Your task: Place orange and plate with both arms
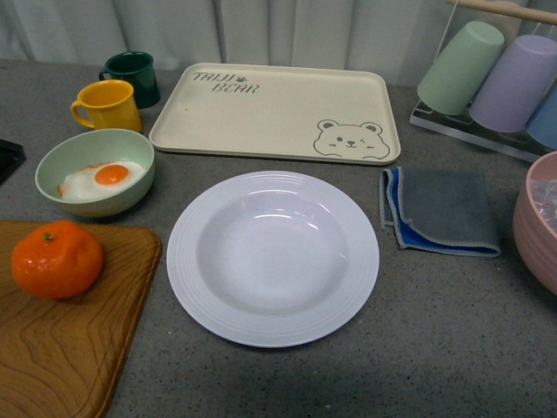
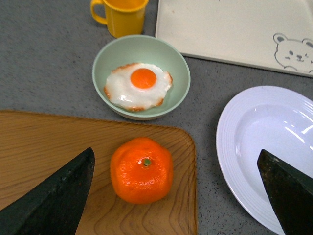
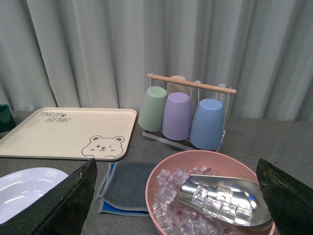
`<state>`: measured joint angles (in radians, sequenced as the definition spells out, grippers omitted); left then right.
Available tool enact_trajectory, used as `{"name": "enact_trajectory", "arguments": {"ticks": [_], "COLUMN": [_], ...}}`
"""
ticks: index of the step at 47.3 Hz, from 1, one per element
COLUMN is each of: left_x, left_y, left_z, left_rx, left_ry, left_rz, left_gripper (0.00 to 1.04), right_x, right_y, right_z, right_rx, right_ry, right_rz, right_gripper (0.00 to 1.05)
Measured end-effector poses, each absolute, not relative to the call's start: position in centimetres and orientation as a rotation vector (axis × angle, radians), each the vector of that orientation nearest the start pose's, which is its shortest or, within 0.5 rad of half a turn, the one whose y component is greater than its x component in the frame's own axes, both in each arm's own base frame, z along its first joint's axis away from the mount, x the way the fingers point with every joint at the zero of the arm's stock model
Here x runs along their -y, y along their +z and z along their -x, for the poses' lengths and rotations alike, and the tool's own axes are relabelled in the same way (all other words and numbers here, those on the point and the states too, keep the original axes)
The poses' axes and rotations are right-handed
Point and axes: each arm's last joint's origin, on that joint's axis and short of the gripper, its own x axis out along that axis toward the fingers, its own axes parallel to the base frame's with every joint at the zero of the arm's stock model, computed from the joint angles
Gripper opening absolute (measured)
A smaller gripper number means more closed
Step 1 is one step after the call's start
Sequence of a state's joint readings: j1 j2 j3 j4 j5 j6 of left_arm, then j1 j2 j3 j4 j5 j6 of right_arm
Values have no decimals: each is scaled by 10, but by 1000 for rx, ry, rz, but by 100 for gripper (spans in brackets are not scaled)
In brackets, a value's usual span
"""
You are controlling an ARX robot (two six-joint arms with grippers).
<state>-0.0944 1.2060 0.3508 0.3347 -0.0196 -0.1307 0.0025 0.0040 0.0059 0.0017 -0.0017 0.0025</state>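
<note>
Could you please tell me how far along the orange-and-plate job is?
Nothing looks done yet: the orange sits on the wooden board and the plate lies empty on the table. Under way: the left hand hangs open above the orange; the right hand is open, facing the ice bowl. Both grasps and placements remain.

Seen from the front, a cream bear tray lies at twelve o'clock on the grey bench. At ten o'clock a dark green mug stands just behind a yellow mug. At nine a pale green bowl holds a fried egg. A wooden board fills eight o'clock. A folded grey-and-blue cloth lies at three, with a pink bowl of ice cubes and a metal scoop beyond it. At two, a cup rack carries pastel cups.
</note>
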Motion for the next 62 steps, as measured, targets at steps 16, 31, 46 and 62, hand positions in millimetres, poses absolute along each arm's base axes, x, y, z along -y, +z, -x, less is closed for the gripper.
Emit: {"name": "enact_trajectory", "arguments": {"ticks": [16,31,46,62], "left_x": [29,25,16,12], "left_y": [116,97,79,76], "left_z": [-258,-266,-272,-274], "left_rx": [-752,-837,-912,-915], "left_ry": [-15,8,52,66], "left_rz": [109,125,132,141], "left_gripper": [98,98,98,59], "right_x": [0,0,0,0], "right_y": [165,165,165,165], "right_z": [-98,-98,-98,-98], "right_rx": [4,4,4,4], "right_ry": [4,4,4,4], "right_rz": [-2,-2,-2,-2], "right_gripper": [95,95,95,95]}}
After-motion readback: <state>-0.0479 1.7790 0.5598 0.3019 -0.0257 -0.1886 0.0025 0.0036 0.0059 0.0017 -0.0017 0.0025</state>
